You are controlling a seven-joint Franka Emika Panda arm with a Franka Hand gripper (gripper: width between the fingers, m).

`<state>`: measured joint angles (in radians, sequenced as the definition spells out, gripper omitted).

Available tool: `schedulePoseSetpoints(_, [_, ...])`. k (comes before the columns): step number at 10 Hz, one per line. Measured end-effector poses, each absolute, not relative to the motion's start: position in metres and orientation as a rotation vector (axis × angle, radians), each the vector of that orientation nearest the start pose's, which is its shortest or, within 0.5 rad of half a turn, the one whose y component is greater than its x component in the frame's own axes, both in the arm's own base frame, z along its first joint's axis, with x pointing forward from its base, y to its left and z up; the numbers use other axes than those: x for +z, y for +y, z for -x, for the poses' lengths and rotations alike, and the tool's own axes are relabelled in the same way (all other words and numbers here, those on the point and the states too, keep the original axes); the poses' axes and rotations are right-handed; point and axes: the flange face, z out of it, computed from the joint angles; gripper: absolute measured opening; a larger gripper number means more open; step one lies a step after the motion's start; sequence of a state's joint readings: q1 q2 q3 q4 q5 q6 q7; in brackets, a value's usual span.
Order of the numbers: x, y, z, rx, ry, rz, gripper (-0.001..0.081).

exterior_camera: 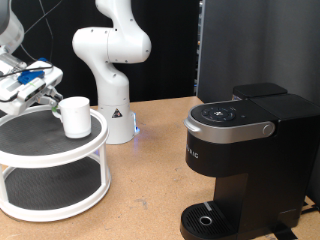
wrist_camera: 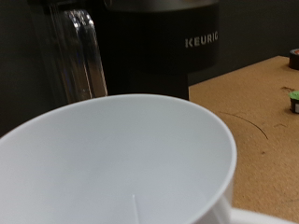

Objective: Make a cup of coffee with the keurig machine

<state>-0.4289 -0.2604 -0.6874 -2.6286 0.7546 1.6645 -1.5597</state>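
The cup [exterior_camera: 75,115], a plain white mug, stands upright on the top tier of a round white two-tier stand [exterior_camera: 40,150] at the exterior view's left. My gripper [exterior_camera: 45,92] is just to the left of the cup at rim height, its fingertips close to the cup's side. In the wrist view the cup's open, empty mouth [wrist_camera: 112,159] fills the lower frame; my fingers do not show there. The black keurig machine [exterior_camera: 245,150] stands at the exterior view's right with its silver lid handle down; it also shows in the wrist view [wrist_camera: 163,47].
The arm's white base [exterior_camera: 112,95] stands behind the stand. The machine's round drip base [exterior_camera: 205,220] is bare. Its clear water tank [wrist_camera: 79,56] shows in the wrist view, and a small green thing [wrist_camera: 293,99] lies on the wooden table [exterior_camera: 140,190].
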Motion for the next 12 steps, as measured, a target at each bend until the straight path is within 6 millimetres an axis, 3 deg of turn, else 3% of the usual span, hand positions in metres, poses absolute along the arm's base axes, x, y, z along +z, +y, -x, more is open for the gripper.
schedulePoseSetpoints(6, [0.38, -0.28, -0.223, -0.714, -0.165, 2.047, 0.007])
schedulePoseSetpoints(9, [0.374, -0.273, -0.226, -0.716, -0.101, 1.994, 0.007])
schedulePoseSetpoints(12, [0.361, -0.246, -0.248, -0.776, -0.044, 1.947, 0.007])
